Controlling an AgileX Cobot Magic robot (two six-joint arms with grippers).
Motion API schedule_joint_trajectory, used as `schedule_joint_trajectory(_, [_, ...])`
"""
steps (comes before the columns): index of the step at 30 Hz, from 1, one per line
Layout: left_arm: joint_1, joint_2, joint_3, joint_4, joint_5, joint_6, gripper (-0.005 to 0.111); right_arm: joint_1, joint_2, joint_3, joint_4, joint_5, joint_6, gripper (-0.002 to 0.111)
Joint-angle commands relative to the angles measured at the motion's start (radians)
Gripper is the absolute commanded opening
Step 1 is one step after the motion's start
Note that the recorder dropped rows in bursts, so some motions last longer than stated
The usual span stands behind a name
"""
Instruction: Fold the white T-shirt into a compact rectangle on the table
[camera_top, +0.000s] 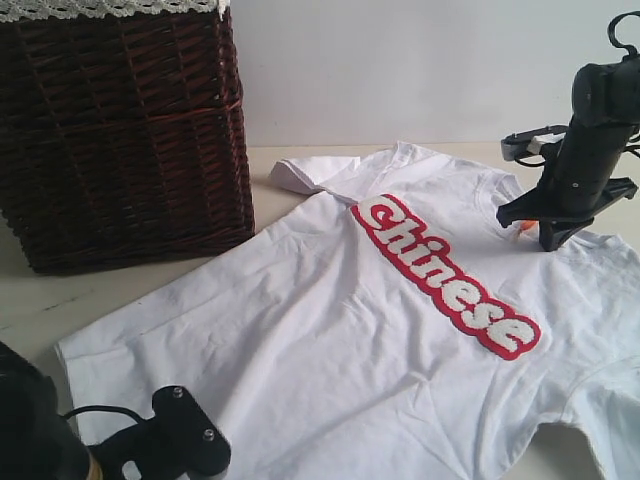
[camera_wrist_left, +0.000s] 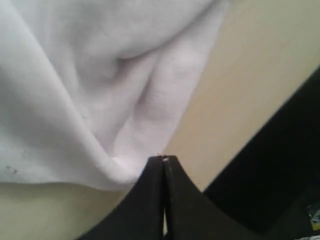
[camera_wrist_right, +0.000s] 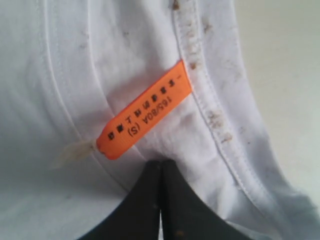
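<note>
The white T-shirt (camera_top: 330, 330) lies spread face up on the table (camera_top: 40, 300), its red-outlined lettering (camera_top: 450, 278) running diagonally across the chest. My right gripper (camera_top: 548, 238) stands over the collar, right beside the orange tag (camera_top: 526, 229). Seen from the right wrist, its jaws (camera_wrist_right: 161, 162) are shut with collar fabric puckered at their tips, just under the tag (camera_wrist_right: 145, 110). My left gripper (camera_top: 185, 440) is at the bottom hem. In the left wrist view its jaws (camera_wrist_left: 164, 159) are shut where a bunched edge of the shirt (camera_wrist_left: 90, 100) meets the tips, with a sliver of white between them.
A dark brown wicker basket (camera_top: 120, 130) with a lace-trimmed lining stands at the back left, close to the shirt's side. One sleeve (camera_top: 310, 172) lies folded near the basket's corner. A pale wall rises behind the table. Bare table (camera_wrist_left: 240, 90) shows beside the hem.
</note>
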Motion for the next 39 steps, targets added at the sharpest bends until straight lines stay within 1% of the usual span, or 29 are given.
schedule_joint_trajectory(1, [-0.006, -0.122, 0.003, -0.020, 0.041, 0.020, 0.000, -0.008, 0.038, 0.008, -0.025, -0.026, 0.001, 0.000])
schedule_joint_trajectory(3, [-0.006, -0.158, 0.003, -0.049, 0.011, 0.020, 0.000, -0.008, 0.036, 0.008, -0.023, -0.026, 0.001, 0.000])
schedule_joint_trajectory(5, [-0.006, -0.167, 0.004, -0.092, -0.060, 0.044, 0.000, -0.008, 0.032, 0.004, -0.020, -0.018, 0.001, 0.000])
schedule_joint_trajectory(7, [-0.006, -0.147, 0.010, -0.161, -0.141, 0.088, 0.000, -0.008, 0.032, -0.015, -0.003, 0.015, 0.001, 0.000])
schedule_joint_trajectory(9, [-0.006, -0.109, 0.010, -0.201, -0.174, 0.106, 0.000, -0.008, 0.032, -0.037, 0.008, 0.051, -0.001, 0.000])
schedule_joint_trajectory(16, [-0.011, 0.029, 0.010, -0.207, -0.179, 0.108, 0.000, -0.008, 0.032, -0.072, 0.025, 0.075, -0.003, 0.000])
schedule_joint_trajectory(20, [-0.011, 0.084, 0.010, -0.207, -0.266, 0.091, 0.000, -0.008, 0.032, -0.072, 0.032, 0.075, -0.005, 0.000])
schedule_joint_trajectory(22, [-0.011, 0.109, 0.010, -0.209, -0.285, 0.091, 0.000, -0.008, 0.032, -0.072, 0.045, 0.075, -0.007, 0.000])
schedule_joint_trajectory(26, [-0.011, 0.164, 0.010, -0.211, -0.268, 0.091, 0.000, -0.008, 0.032, -0.072, 0.053, 0.069, -0.009, 0.000])
schedule_joint_trajectory(29, [-0.011, 0.186, 0.010, -0.219, -0.228, 0.091, 0.000, -0.008, 0.032, -0.072, 0.053, 0.067, -0.009, 0.000])
schedule_joint_trajectory(32, [-0.047, 0.182, 0.017, -0.221, -0.146, 0.101, 0.000, -0.008, 0.032, -0.072, 0.053, 0.067, -0.009, 0.000])
schedule_joint_trajectory(34, [-0.096, 0.181, 0.032, -0.221, -0.101, 0.101, 0.000, -0.008, 0.032, -0.072, 0.053, 0.057, -0.009, 0.000])
schedule_joint_trajectory(37, [-0.169, 0.181, 0.053, -0.226, -0.085, 0.094, 0.000, -0.008, 0.043, -0.072, 0.053, 0.025, -0.009, 0.000])
schedule_joint_trajectory(39, [-0.194, 0.178, 0.055, -0.235, -0.083, 0.090, 0.000, -0.008, 0.058, -0.072, 0.053, 0.012, -0.009, 0.000])
